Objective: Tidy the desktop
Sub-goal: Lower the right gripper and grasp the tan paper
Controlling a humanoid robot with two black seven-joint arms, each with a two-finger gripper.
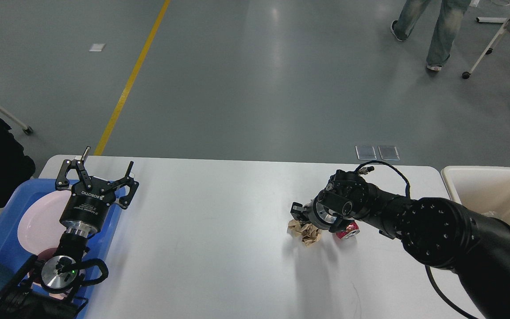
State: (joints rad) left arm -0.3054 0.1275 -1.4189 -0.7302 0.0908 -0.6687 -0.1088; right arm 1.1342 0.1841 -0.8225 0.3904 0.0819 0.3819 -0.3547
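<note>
Here, the right gripper [298, 213] hung over crumpled brown paper [304, 231] on the smooth white desktop [210, 230], fingers indistinguishable, presumably for binning; the left gripper [98, 175] hovered wide open, empty.

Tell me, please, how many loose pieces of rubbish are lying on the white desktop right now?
2: a crumpled brown paper ball under the right gripper, and a red can just right of it, partly behind the arm. That arm could hide more.

White desktop [219, 230] — blue tray [104, 230]
</note>
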